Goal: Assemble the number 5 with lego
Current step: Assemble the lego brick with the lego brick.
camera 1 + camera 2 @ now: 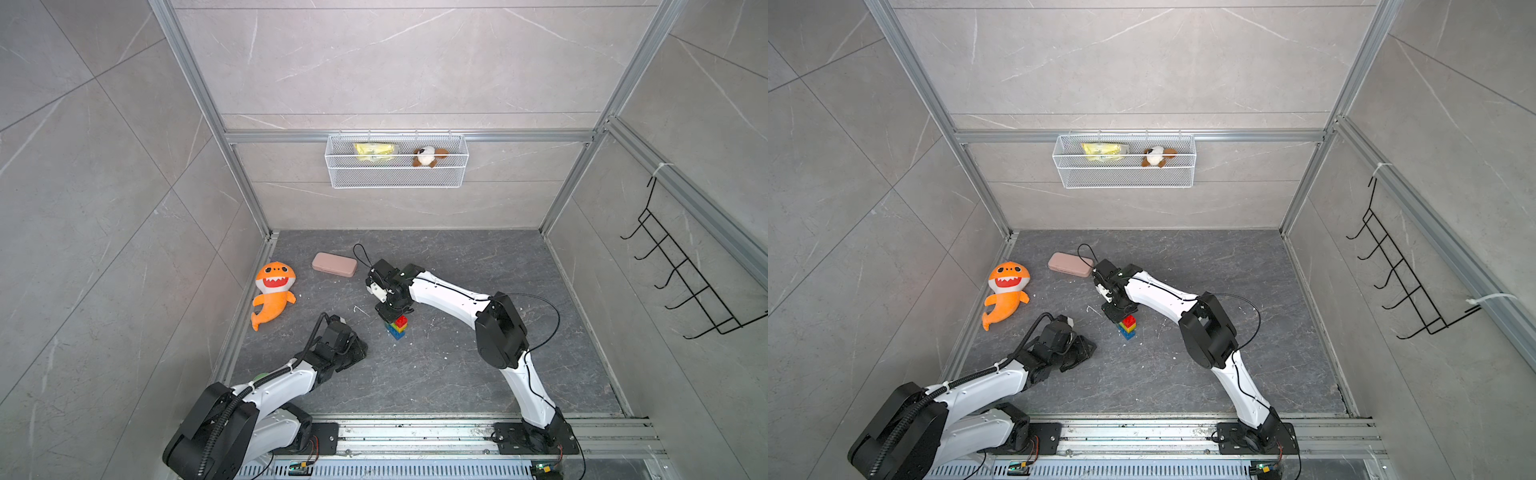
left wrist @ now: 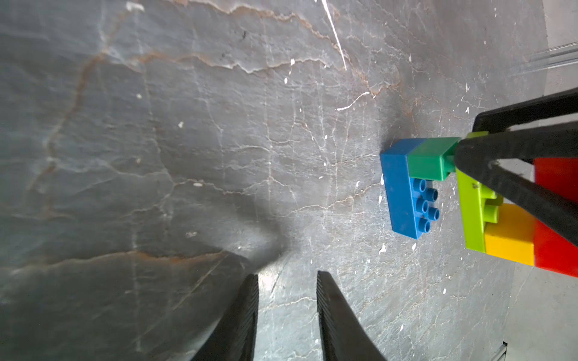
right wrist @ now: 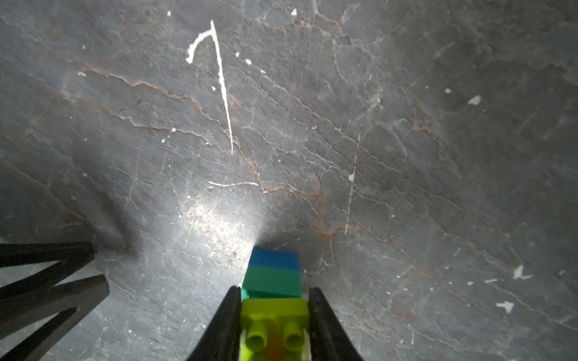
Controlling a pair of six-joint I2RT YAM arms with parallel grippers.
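In a top view, the blocky stack of red, yellow, lime, green and blue plastic bricks (image 1: 397,326) stands on the dark stone tabletop (image 1: 457,365), under my right gripper (image 1: 390,318). Left wrist: my left gripper (image 2: 287,276) is narrowly parted and empty. Right wrist: the jaws clamp the lime brick (image 3: 274,308). I judge it light, rigid and slick, so I'd pinch the flat sides.

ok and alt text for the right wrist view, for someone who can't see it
The right hand grips a lime green brick between its two black fingers, with a dark green brick and a blue brick joined beyond it over the dark grey veined table. The left hand shows nearby, holding nothing.
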